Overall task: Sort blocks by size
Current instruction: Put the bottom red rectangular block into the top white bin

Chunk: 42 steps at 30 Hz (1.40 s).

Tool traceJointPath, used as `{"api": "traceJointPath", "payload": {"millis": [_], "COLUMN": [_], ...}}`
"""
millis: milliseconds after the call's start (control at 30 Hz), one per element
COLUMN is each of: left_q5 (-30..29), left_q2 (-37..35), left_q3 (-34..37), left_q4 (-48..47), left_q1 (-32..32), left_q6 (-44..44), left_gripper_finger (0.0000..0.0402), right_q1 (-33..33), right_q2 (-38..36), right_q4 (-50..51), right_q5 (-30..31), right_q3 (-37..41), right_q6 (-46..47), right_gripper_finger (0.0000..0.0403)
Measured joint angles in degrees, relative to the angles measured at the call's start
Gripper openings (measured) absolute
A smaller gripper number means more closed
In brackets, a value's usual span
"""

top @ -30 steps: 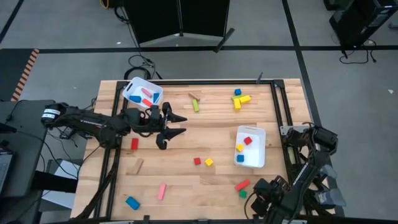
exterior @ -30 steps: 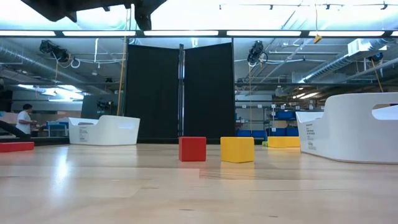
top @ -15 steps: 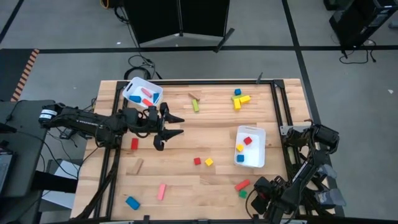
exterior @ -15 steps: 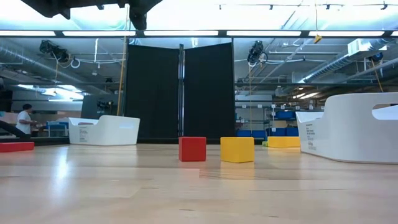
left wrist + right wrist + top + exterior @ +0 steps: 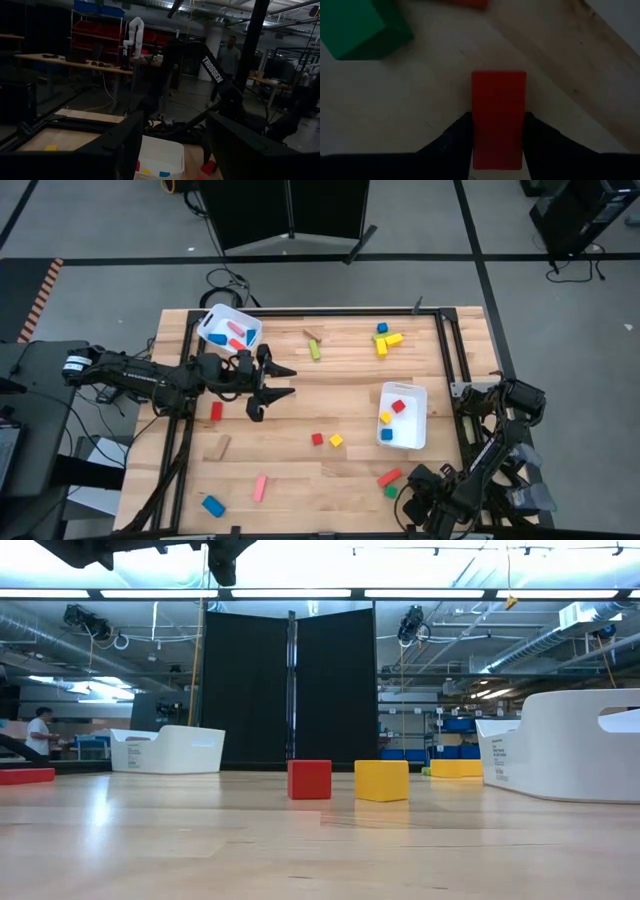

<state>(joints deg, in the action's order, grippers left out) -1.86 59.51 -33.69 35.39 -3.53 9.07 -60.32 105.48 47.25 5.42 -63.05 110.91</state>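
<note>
High view: the left tool [image 5: 268, 389], fingers apart and empty, hovers just left of mid-surface. Right wrist view: right tool [image 5: 498, 145] clamps a red bar [image 5: 498, 117] near the surface's front-right corner.

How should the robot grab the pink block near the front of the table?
Pinch the pink block across its two long sides, near the middle, coming straight down from above. It lies flat and a bit slanted, with bare table all around it.
</note>
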Motion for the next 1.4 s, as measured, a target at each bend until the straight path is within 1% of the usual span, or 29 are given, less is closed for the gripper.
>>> {"api": "traceJointPath", "payload": {"millis": [67, 133, 233, 300, 400, 500, 567, 600, 667, 733, 800, 833, 900, 1000, 1100, 1200, 1233, 1333, 1400], "left_q5": [0.01, 0.01, 0.15, 0.50, 1.44, 1.80, 1.80, 1.80, 1.72, 0.02, -2.27, -3.11, -4.51, -5.58, -5.74, -4.67, -4.55, -4.25, -4.25], "left_q2": [0.00, 0.00, 0.00, -0.18, -1.21, -3.72, -6.19, -7.50, -10.50, -13.87, -17.22, -18.74, -21.38, -24.33, -26.14, -27.15, -27.41, -27.58, -27.58], "left_q3": [0.00, 0.00, 0.00, 0.00, -0.15, -0.20, -0.22, -0.22, -0.30, -0.34, -0.35, -0.35, -0.35, -0.35, -0.32, -0.26, -0.26, -0.26, -0.26], "left_q4": [0.33, 0.86, 1.50, 1.75, 2.46, 2.55, 1.95, 1.72, 0.28, -3.34, -8.11, -10.31, -13.36, -16.11, -17.52, -17.28, -17.32, -17.32, -17.37], "left_q1": [-0.01, -0.02, -0.01, -0.02, -0.02, 0.02, 0.04, 0.04, 0.13, 0.15, 0.17, 0.19, 0.20, 0.15, 0.15, 0.09, 0.09, 0.07, 0.07], "left_q6": [-0.01, -0.03, -0.18, -0.16, -0.05, -0.34, -1.72, -2.60, -3.67, -4.64, -5.60, -5.82, -5.85, -5.76, -5.76, -5.80, -5.80, -5.65, -5.32], "left_gripper_finger": [0.0223, 0.0223, 0.0223, 0.0223, 0.0223, 0.0223, 0.0223, 0.0223, 0.0223, 0.0223, 0.0223, 0.0223, 0.0223, 0.0223, 0.0223, 0.0223, 0.0223, 0.0223, 0.0223], "right_q1": [-0.34, -0.54, -0.39, 0.34, 2.80, 8.36, 13.48, 16.30, 22.75, 29.51, 35.95, 39.03, 44.81, 52.97, 60.69, 67.33, 69.12, 73.27, 74.99], "right_q2": [-1.50, -4.01, -6.23, -7.74, -10.10, -11.53, -12.47, -12.71, -12.64, -12.57, -12.54, -12.10, -10.90, -7.56, -3.00, 2.86, 5.06, 12.12, 16.93], "right_q4": [2.14, 3.57, 8.53, 11.24, 14.94, 15.54, 14.64, 13.20, 8.77, -0.04, -12.51, -19.27, -32.43, -50.29, -64.18, -75.82, -79.08, -84.47, -86.22], "right_q5": [1.33, 4.08, 7.79, 12.39, 22.10, 32.38, 37.55, 39.21, 40.25, 40.43, 39.16, 36.82, 30.71, 21.15, 12.52, 3.88, 1.82, -3.13, -5.89], "right_q3": [-1.17, -3.26, -6.21, -8.58, -12.09, -13.80, -14.60, -14.73, -14.62, -13.98, -12.94, -12.55, -11.89, -11.77, -11.76, -11.76, -11.92, -15.30, -19.44], "right_q6": [-0.15, -1.61, -4.30, -6.77, -12.31, -21.40, -29.19, -33.47, -43.40, -55.24, -68.92, -75.85, -88.25, -100.22, -103.92, -102.61, -101.59, -98.45, -97.20], "right_gripper_finger": [0.0146, 0.0146, 0.0146, 0.0146, 0.0146, 0.0146, 0.0146, 0.0146, 0.0146, 0.0146, 0.0146, 0.0146, 0.0146, 0.0146, 0.0146, 0.0146, 0.0146, 0.0146, 0.0146]}}
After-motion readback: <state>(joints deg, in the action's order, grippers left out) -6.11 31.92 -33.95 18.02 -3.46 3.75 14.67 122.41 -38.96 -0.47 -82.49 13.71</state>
